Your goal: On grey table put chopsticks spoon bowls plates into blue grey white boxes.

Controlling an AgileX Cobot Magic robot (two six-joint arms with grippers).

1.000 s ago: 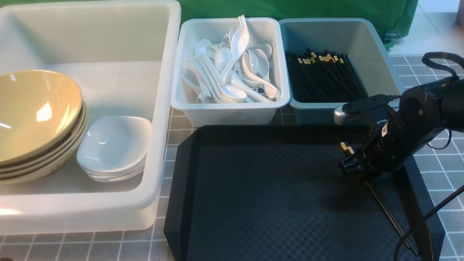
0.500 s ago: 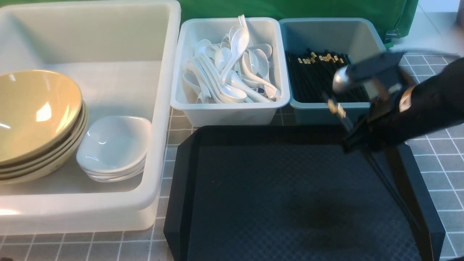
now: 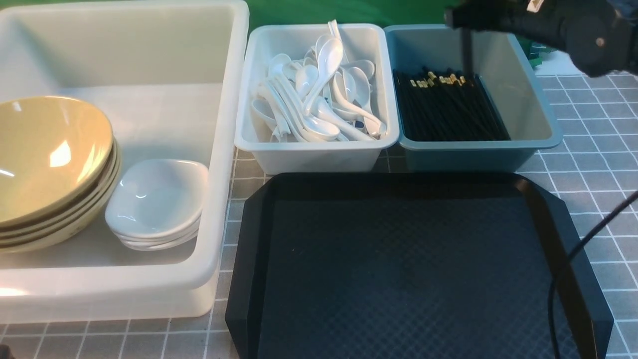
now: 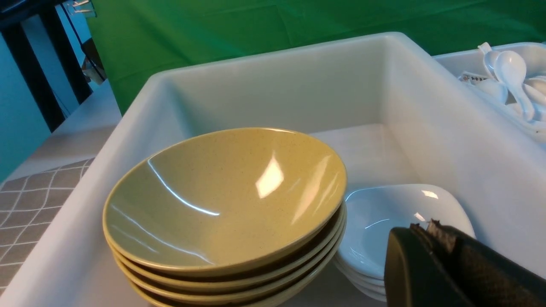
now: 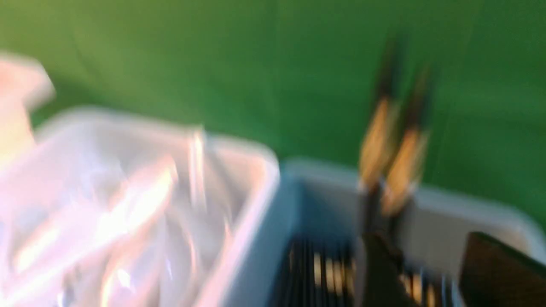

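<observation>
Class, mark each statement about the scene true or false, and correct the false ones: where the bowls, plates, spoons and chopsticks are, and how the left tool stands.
1. The bowls and plates share the white tub. True.
2. The spoons lie in the blue box. False: the spoons lie in the grey-white box.
3. The top bowl is upside down. False: the top bowl's hollow faces up, tilted.
4. The left tool is shut. True.
5. A plate lies on the black tray. False: the plates in view are stacked in the tub.
</observation>
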